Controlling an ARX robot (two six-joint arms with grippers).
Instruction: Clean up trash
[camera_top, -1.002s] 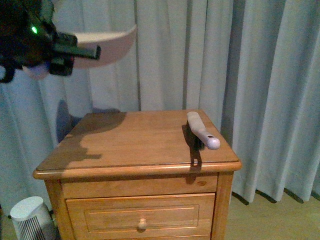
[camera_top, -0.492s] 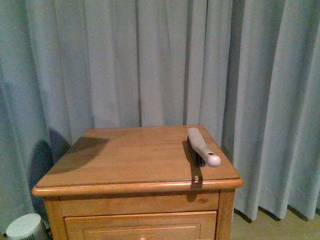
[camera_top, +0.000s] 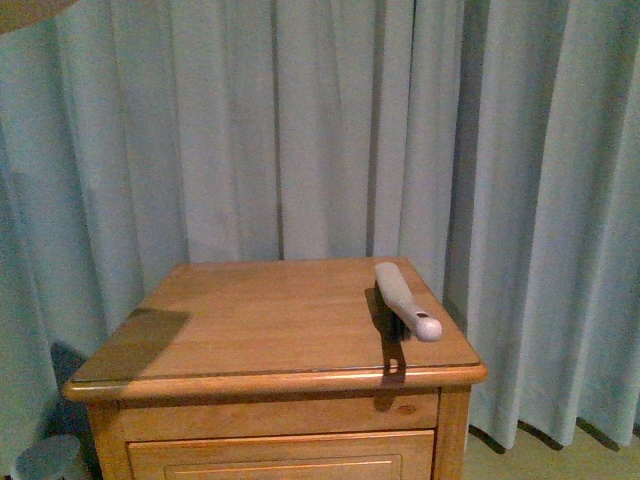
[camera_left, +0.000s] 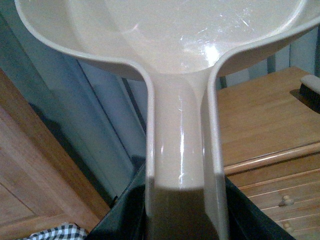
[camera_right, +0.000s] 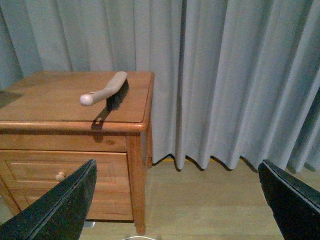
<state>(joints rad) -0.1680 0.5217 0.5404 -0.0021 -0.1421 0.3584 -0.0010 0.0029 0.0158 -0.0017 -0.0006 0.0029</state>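
Curtain (camera_top: 300, 130): pale, pleated, fills the backdrop down to the floor. Wooden nightstand, tabletop (camera_top: 260, 320) bare apart from one brush; a drawer sits below it.

Dustpan (camera_left: 165, 30): cream plastic, glossy, looks empty. Its handle runs straight down into the left fingers (camera_left: 122, 217), which are clenched on either side of it. The pan is held high, off to the left of the nightstand; only a sliver of its rim shows in the front view's top corner.

Brush (camera_top: 405, 298): on the right side of the tabletop, bristles down. The long axis runs back to front, and the rounded handle tip is near the front edge.

Right fingers (camera_right: 60, 205): spread wide, grasping nothing, low and to the right of the nightstand, facing the brush.

Trash: not seen in any view. No white wad shows on the tabletop or on the visible floor, so its direction from either arm cannot be told. Its look can't be described either.

Judgement: the left arm is busy, so the free right arm is the nearer one for the brush handle.
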